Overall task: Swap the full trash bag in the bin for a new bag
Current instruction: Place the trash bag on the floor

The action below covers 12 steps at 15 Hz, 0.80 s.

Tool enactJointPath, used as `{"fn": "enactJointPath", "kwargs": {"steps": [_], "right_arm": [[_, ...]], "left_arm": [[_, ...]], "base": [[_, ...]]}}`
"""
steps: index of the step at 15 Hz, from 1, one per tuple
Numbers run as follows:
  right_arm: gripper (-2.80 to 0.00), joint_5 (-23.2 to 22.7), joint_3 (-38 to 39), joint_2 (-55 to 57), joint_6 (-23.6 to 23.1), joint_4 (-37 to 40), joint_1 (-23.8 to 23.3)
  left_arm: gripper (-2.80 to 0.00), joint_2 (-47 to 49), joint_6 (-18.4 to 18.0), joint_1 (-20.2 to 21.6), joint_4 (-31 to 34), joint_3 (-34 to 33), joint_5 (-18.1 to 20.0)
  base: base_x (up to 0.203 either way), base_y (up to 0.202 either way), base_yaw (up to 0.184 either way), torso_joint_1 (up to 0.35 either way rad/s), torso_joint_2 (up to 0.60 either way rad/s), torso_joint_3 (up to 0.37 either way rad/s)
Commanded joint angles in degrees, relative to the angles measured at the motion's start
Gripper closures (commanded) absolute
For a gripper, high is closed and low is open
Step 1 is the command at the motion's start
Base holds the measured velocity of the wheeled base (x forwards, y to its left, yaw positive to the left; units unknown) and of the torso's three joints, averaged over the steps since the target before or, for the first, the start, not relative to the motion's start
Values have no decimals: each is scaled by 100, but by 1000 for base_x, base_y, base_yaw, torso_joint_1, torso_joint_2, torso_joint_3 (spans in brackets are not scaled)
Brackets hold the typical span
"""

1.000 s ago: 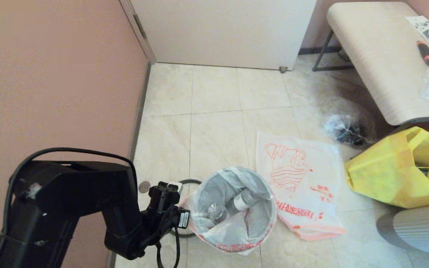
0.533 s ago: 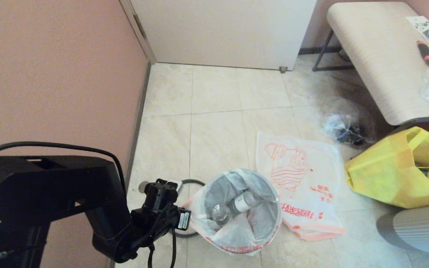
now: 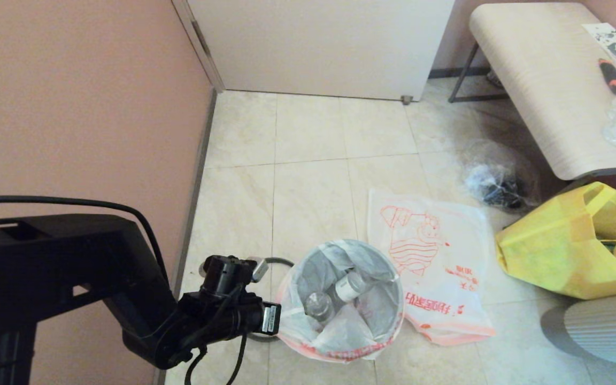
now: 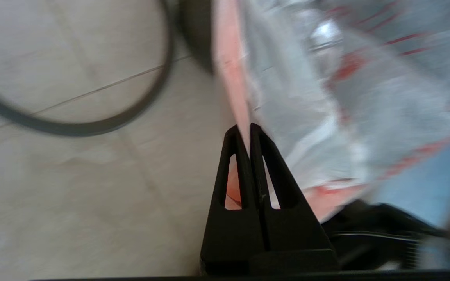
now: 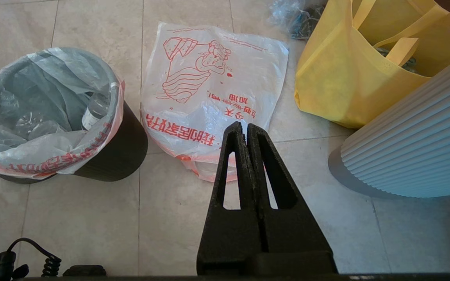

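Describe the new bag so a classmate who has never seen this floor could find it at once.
Start at the black bin on the tiled floor. Flat on the tiles just beside it, towards the yellow tote, lies the new bag. Unlike the bottle-filled bag lining the bin, it is empty and bears a large red drawing.

The bin [image 5: 119,148] stands on the floor [image 3: 308,182], near the robot. The full bag [image 3: 340,299] sits in the bin, with bottles [image 3: 348,289] in it. A ring [image 3: 273,262] lies on the floor just left of the bin. The new bag [image 3: 436,272] lies flat just right of the bin. The tote [image 3: 570,246] is farther right. A table [image 3: 548,80] stands at the far right.
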<state>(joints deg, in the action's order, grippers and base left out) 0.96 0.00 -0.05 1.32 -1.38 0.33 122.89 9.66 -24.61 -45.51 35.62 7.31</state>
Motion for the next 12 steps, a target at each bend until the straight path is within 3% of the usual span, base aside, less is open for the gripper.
{"fn": "enactJointPath", "kwargs": {"steps": [1, 3, 7, 12], "right_arm": [[0, 0, 62, 5, 0, -3, 2], [0, 0, 62, 5, 0, -3, 2], [0, 0, 62, 5, 0, -3, 2], [0, 0, 62, 5, 0, -3, 2]], "left_arm": [[0, -117, 86, 0, -24, 40, 189], [0, -167, 158, -14, 37, 80, 541], [0, -181, 382, -60, 576, 548, 823], [0, -397, 776, -187, 1602, 1357, 1776]], "base": [[0, 0, 0, 0, 0, 0], [0, 0, 0, 0, 0, 0], [0, 0, 0, 0, 0, 0], [0, 0, 0, 0, 0, 0]]}}
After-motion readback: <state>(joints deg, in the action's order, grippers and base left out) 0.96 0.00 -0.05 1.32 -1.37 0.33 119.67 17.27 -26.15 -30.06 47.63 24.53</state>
